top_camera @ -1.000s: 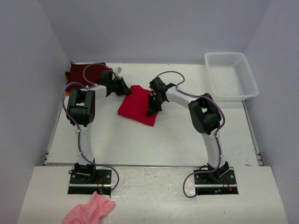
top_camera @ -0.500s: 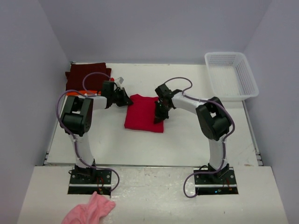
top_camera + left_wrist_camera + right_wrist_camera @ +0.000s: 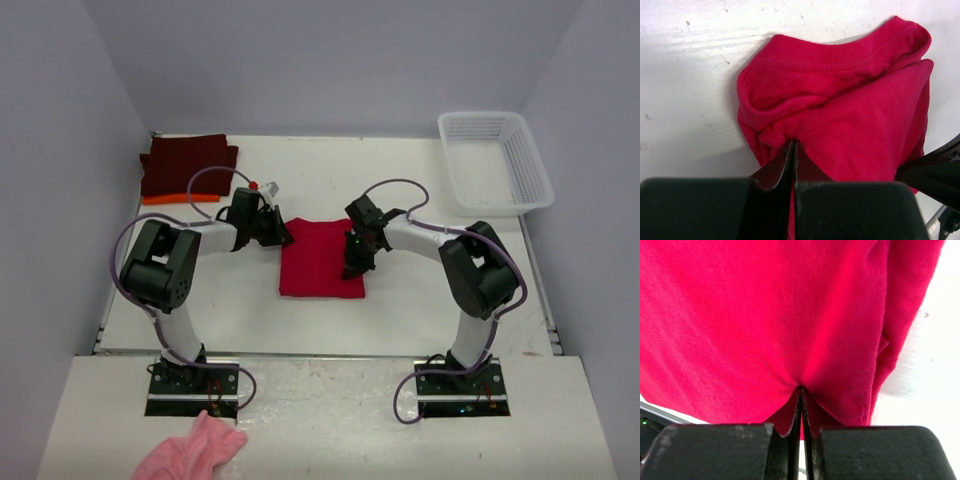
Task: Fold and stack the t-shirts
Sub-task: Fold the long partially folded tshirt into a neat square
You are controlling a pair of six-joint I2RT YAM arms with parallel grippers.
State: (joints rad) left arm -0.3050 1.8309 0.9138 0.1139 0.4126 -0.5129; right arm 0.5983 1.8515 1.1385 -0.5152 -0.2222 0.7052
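Observation:
A folded bright red t-shirt (image 3: 320,258) lies at the table's middle. My left gripper (image 3: 283,236) pinches its far left corner, jaws shut on the fabric (image 3: 840,115). My right gripper (image 3: 352,268) is shut on the shirt's right edge (image 3: 765,315). At the back left, a folded dark maroon t-shirt (image 3: 187,163) rests on an orange t-shirt (image 3: 180,199), of which only the front edge shows.
A white plastic basket (image 3: 494,162) stands at the back right. A small pink fluffy cloth (image 3: 192,452) lies on the near ledge by the left arm's base. Grey walls close in the table on three sides.
Both grippers have dragged the red t-shirt toward the near edge and a little right, turning it square to the table. The maroon stack behind the left arm is now uncovered.

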